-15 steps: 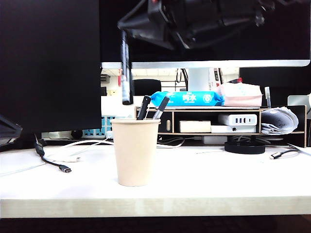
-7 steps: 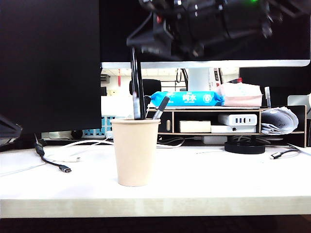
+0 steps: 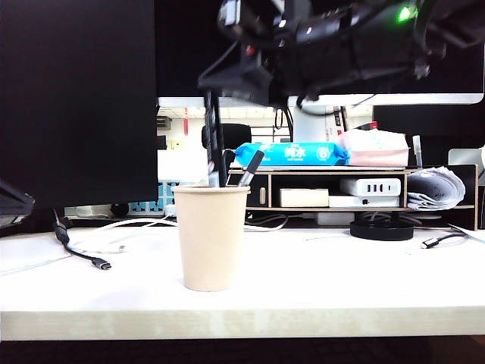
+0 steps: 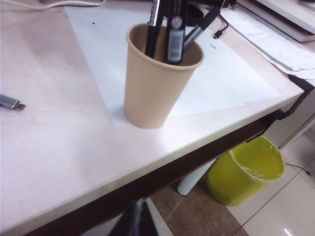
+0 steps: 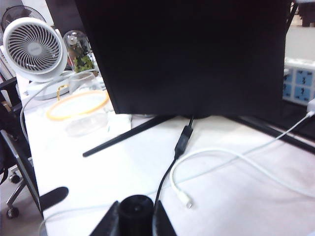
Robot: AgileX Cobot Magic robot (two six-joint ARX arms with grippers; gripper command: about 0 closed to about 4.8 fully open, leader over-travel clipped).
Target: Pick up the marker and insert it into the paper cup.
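I am looking at the paper cup standing left of centre in the exterior view, on the white table. The right gripper is hanging at the top centre of that view, above the cup, its fingers closed round the upper end of the marker, which is pointing straight down with its lower end inside the cup's mouth. In the right wrist view the marker's round black end is sitting pinched between the two fingers at the bottom edge. In the left wrist view the marker's white barcode label is showing just above the rim, beside two slimmer pens leaning in the cup. The left gripper is showing only as a dark tip at the bottom edge of its own view, so I cannot tell how wide it is standing
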